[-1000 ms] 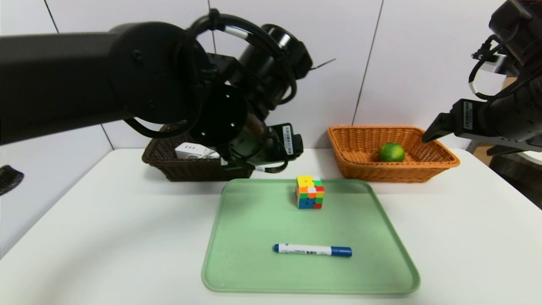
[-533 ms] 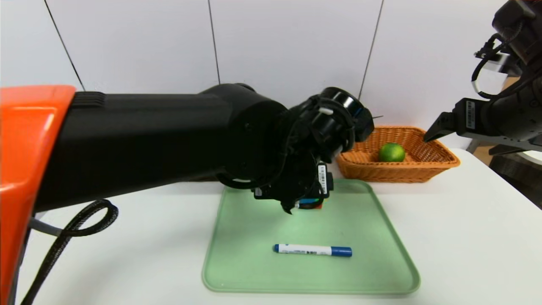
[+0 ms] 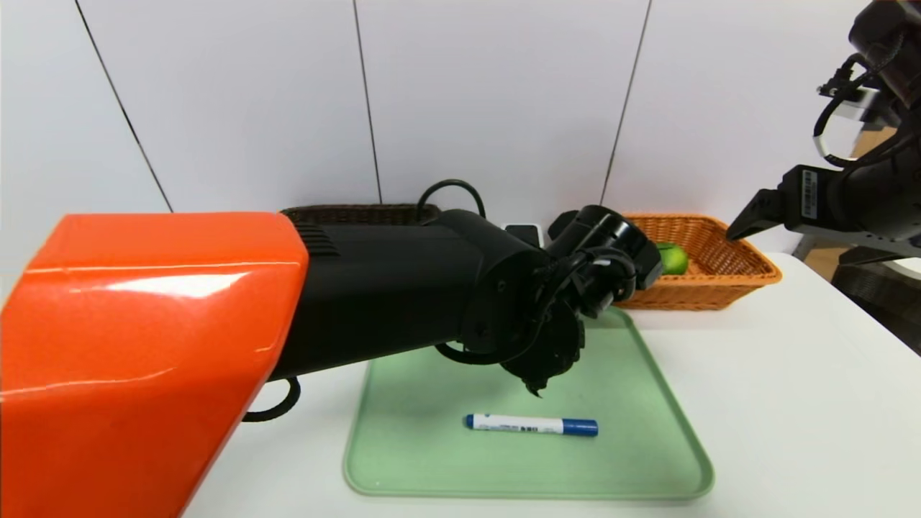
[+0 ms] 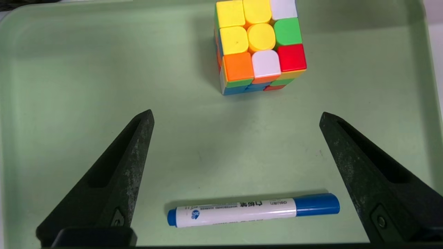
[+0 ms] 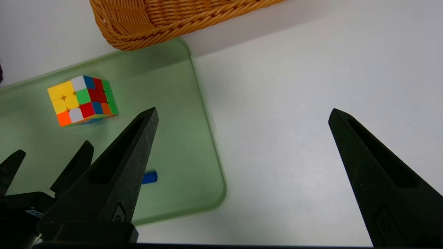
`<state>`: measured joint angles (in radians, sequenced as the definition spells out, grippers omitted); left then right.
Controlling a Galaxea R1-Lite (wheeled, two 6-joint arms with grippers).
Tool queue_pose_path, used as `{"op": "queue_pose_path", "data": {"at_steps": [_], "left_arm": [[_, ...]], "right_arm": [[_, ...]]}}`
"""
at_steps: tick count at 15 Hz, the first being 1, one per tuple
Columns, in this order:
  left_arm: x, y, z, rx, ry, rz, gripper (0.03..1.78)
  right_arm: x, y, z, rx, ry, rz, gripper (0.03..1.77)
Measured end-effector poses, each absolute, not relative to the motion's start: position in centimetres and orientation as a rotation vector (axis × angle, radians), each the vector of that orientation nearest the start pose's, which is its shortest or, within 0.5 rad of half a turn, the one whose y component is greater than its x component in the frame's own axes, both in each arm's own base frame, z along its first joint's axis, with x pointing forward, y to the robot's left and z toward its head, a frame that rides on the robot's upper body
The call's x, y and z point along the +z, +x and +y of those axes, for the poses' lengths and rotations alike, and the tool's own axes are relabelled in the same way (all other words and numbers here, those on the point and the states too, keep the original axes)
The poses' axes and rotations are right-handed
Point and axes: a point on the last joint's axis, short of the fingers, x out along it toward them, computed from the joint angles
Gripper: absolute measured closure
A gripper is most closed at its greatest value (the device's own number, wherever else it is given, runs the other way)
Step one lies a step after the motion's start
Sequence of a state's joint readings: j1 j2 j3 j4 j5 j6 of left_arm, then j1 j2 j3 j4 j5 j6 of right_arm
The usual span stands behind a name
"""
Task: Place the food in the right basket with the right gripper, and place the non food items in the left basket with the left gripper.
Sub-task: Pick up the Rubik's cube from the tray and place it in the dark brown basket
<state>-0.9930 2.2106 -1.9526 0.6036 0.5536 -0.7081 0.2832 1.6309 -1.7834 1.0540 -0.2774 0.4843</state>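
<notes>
Across the lower middle of the head view lies the marker point(image 3: 532, 424), on the tray point(image 3: 529, 485). Likely light, stiff, prone to roll, it wants a mid-barrel hold from the left pincer point(image 4: 236, 111), spread wide and empty above; the right pincer point(image 5: 243, 109) idles wide at upper right.

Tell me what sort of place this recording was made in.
Probably a robot test station: a white table against plain pale wall panels, with a green tray and an orange-tan wicker basket set out before two robot arms.
</notes>
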Motion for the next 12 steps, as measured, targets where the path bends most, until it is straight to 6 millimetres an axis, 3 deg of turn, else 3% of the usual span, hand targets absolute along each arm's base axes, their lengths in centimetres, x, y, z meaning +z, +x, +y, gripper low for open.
{"op": "queue_pose_path", "data": {"at_steps": [12], "left_arm": [[17.8, 26.0, -37.2, -0.152, -0.165, 0.641, 0.12]], "right_arm": [[32.0, 23.1, 6.1, -0.21, 0.213, 0.848, 0.1]]}}
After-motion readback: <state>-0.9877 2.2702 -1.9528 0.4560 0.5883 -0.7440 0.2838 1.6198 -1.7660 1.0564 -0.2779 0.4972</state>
